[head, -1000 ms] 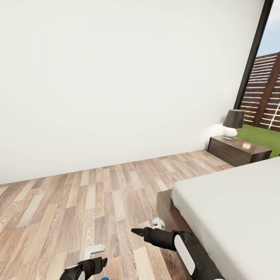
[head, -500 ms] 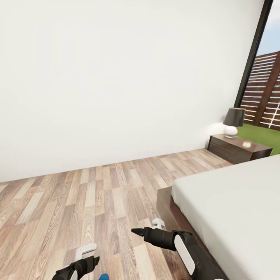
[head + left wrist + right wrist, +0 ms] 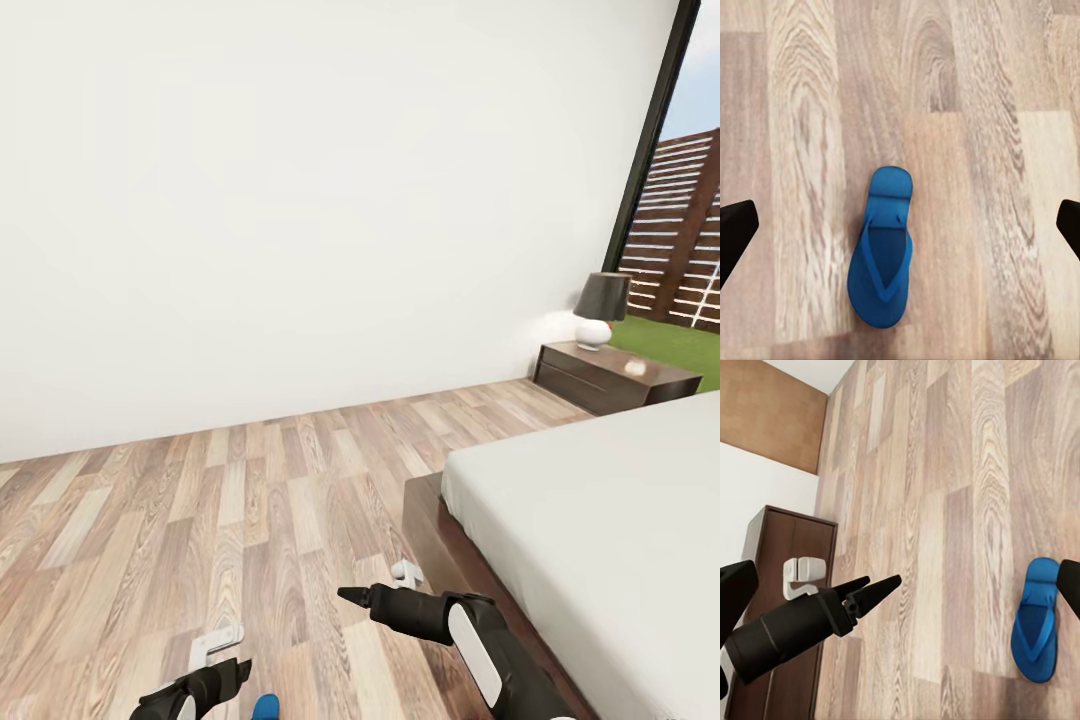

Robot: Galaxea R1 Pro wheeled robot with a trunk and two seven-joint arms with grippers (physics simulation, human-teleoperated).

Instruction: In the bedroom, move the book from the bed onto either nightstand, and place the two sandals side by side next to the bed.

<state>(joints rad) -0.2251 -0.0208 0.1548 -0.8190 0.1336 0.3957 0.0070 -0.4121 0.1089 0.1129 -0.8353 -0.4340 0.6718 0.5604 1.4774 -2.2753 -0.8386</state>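
Left wrist view: left tool (image 3: 900, 229) spread wide, empty, w/ a blue sandal (image 3: 881, 255) centred below, lined up for pickup. Right tool (image 3: 345, 595) near the bed (image 3: 600, 520); can't tell its state.

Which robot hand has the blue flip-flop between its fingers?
The left gripper: the sandal lies centred below its open fingers, not off beside one fingertip.

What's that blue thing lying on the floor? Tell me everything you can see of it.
It is a sandal, a bright blue flip-flop with a flat thin sole and a V-shaped strap of the same blue. It lies flat, sole down, on the wood-plank floor, nothing else touching it. The left gripper hangs above it, open, fingers spread well to either side and clear of it. In the head view its tip peeks in at the bottom edge.
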